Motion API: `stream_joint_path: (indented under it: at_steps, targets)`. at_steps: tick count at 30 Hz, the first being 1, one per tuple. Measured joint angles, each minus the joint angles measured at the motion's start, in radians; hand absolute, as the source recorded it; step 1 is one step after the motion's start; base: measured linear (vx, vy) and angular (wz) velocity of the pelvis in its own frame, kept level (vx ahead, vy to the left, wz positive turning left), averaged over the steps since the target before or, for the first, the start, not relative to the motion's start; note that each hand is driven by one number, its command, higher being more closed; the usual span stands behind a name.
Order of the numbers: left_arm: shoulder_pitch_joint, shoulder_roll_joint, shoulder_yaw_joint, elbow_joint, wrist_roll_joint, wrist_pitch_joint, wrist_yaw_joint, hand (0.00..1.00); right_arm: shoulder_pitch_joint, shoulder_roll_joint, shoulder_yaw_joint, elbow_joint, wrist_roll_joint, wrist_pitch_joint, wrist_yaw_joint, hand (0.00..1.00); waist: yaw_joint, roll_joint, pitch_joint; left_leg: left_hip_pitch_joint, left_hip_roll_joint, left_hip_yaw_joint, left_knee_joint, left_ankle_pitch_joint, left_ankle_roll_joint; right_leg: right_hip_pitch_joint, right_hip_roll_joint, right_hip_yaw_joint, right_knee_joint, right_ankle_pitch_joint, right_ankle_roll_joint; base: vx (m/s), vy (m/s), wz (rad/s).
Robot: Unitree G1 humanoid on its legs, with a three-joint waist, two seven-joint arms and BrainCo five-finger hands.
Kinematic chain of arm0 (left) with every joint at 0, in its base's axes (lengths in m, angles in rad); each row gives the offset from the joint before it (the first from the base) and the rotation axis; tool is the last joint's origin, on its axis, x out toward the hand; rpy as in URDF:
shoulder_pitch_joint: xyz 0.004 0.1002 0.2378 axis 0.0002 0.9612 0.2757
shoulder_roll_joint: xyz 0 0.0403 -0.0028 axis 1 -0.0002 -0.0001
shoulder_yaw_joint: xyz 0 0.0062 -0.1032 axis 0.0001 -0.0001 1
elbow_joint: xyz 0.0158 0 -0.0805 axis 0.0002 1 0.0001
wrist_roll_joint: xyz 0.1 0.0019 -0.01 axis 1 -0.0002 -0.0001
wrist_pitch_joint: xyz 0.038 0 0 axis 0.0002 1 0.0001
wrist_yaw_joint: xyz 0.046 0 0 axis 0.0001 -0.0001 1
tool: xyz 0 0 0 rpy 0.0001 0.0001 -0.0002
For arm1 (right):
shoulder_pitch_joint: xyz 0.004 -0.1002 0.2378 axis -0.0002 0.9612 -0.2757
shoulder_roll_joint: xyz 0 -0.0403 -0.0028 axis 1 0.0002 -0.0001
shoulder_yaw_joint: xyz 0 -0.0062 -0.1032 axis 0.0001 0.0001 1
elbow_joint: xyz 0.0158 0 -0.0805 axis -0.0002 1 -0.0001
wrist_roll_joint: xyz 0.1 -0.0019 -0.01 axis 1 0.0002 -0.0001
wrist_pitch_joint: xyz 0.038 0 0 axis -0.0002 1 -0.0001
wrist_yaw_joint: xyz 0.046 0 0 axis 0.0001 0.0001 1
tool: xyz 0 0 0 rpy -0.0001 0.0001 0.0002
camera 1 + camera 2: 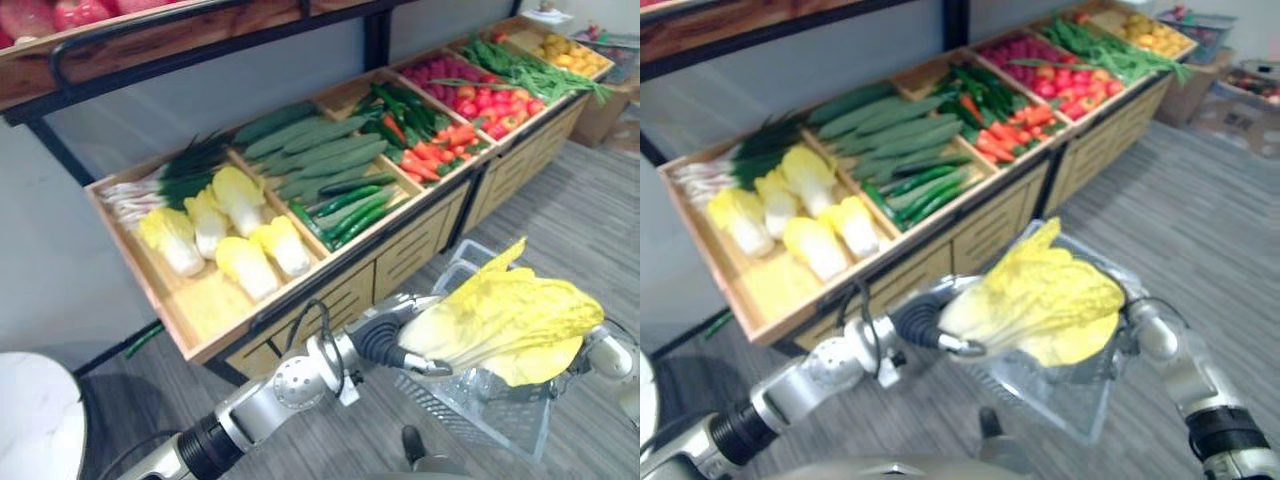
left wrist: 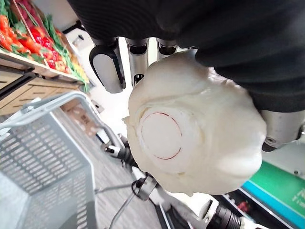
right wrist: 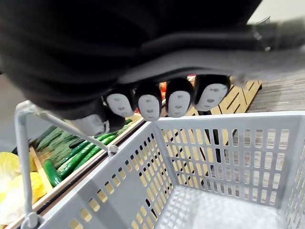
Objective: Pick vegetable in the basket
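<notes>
Cabbage up close: the pale, round-cut stem end of the yellow cabbage (image 2: 190,138) sits right in the left hand (image 1: 385,340), fingers (image 2: 107,67) and thumb wrapped round the base in a firm hold. Its crinkled yellow leaves fan out to the robot's right, and the whole head hangs in the air over the open top of the grey basket (image 3: 228,162), not inside it. Whether the leaves brush the rim, I cannot tell.

Under it the basket's slotted plastic walls and bare floor show. Over on the far side, the right hand (image 3: 167,102) has its pale-tipped fingers closed round the basket's grey handle (image 3: 21,157), with the basket hanging below it off the grey plank floor (image 1: 590,210).

Beyond that runs the long wooden display stand (image 1: 400,255). Nearest bin: more yellow cabbages (image 1: 245,265) with spring onions (image 1: 190,165) behind them. Next along, long green cucumbers (image 1: 320,150), then carrots (image 1: 430,150) among dark green peppers, then red tomatoes (image 1: 480,95), green beans (image 1: 520,65), and yellow fruit (image 1: 565,50) in the farthest bin.
</notes>
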Motion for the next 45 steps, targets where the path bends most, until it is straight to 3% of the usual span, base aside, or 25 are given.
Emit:
stream_joint_path:
  at_steps: [3, 8, 17, 21, 32, 44, 45]
  targets:
    - [0.034, 0.020, 0.002, 0.038, 0.000, -0.003, -0.015, 1.00, -0.057, -0.007, 0.083, -0.058, 0.025, -0.010, 0.010, 1.00, 0.000, 0.008, 0.000, 0.009, 0.052, 0.075, 0.114, -0.064, -0.025, -0.009, 0.035, 0.070, 0.014, 0.003, -0.006, -0.04, -0.026, -0.67]
    - [0.037, 0.019, 0.005, 0.073, 0.003, -0.003, -0.032, 1.00, -0.086, -0.011, 0.128, -0.100, 0.033, -0.024, 0.031, 1.00, -0.002, 0.013, 0.003, 0.032, 0.089, 0.122, 0.171, -0.089, -0.041, -0.005, 0.066, 0.106, 0.022, 0.003, -0.007, -0.04, -0.022, -0.31]
    - [0.049, 0.007, 0.004, 0.142, 0.076, -0.015, -0.041, 1.00, -0.124, -0.023, 0.244, -0.136, 0.034, -0.039, 0.045, 1.00, -0.010, 0.003, 0.028, 0.064, 0.107, 0.168, 0.217, -0.125, -0.056, 0.010, 0.085, 0.148, 0.023, 0.003, -0.007, -0.07, 0.004, -0.17]
    - [0.030, -0.030, 0.001, 0.236, 0.142, -0.014, -0.037, 1.00, -0.189, -0.023, 0.308, -0.155, 0.035, -0.050, 0.065, 1.00, -0.025, -0.005, 0.038, 0.070, 0.128, 0.197, 0.265, -0.150, -0.056, 0.009, 0.098, 0.176, 0.024, 0.004, -0.007, -0.04, 0.005, -0.19]
    - [-0.115, -0.116, -0.039, 0.456, 0.295, -0.037, -0.034, 1.00, -0.353, -0.019, 0.427, -0.178, 0.058, -0.053, 0.076, 1.00, -0.032, -0.008, 0.060, 0.095, 0.140, 0.265, 0.294, -0.170, -0.064, -0.004, 0.127, 0.234, 0.036, 0.004, -0.007, -0.02, -0.002, -0.17]
    - [-0.177, -0.228, -0.028, 0.677, 0.412, -0.013, 0.006, 1.00, -0.396, 0.006, 0.467, -0.184, 0.075, -0.058, 0.097, 1.00, -0.034, -0.011, 0.074, 0.115, 0.145, 0.301, 0.314, -0.185, -0.069, -0.006, 0.141, 0.265, 0.039, 0.004, -0.007, -0.04, -0.017, -0.09]
    - [-0.181, -0.237, -0.018, 0.711, 0.419, -0.012, 0.006, 0.00, -0.410, 0.014, 0.473, -0.184, 0.075, -0.058, 0.112, 1.00, -0.034, -0.011, 0.077, 0.122, 0.146, 0.313, 0.318, -0.187, -0.069, -0.006, 0.145, 0.274, 0.039, 0.004, -0.007, -0.04, -0.018, -0.13]
